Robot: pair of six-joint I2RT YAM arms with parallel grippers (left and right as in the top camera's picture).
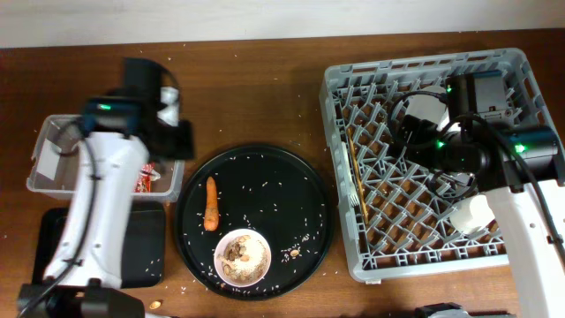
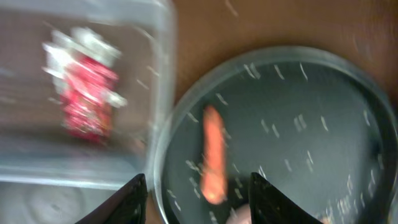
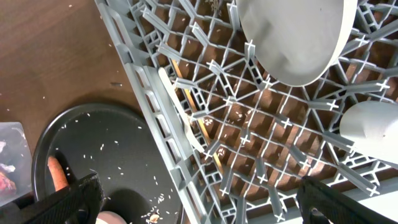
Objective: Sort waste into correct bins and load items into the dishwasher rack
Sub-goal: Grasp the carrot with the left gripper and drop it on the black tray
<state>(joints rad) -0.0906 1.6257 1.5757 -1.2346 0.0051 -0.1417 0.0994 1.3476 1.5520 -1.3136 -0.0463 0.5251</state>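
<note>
The red snack wrapper [image 1: 147,177] lies in the clear tub [image 1: 48,146]; it is blurred in the left wrist view [image 2: 87,102]. The orange carrot piece [image 1: 210,204] [image 2: 213,154] lies on the round black tray [image 1: 282,190] among rice grains. A small white bowl [image 1: 243,257] with brownish scraps sits at that tray's front. My left gripper [image 1: 173,140] [image 2: 199,205] is open and empty above the tub's right edge. My right gripper [image 1: 410,132] [image 3: 208,208] is open and empty over the grey rack [image 1: 516,66]. The rack holds a pale plate [image 3: 292,37], a white cup [image 1: 468,213] and a chopstick [image 1: 353,163].
The flat black tray [image 1: 146,252] lies in front of the tub, partly under my left arm. Rice grains are scattered on the round black tray. The carrot [image 3: 56,174] and the round tray [image 3: 106,143] also show in the right wrist view.
</note>
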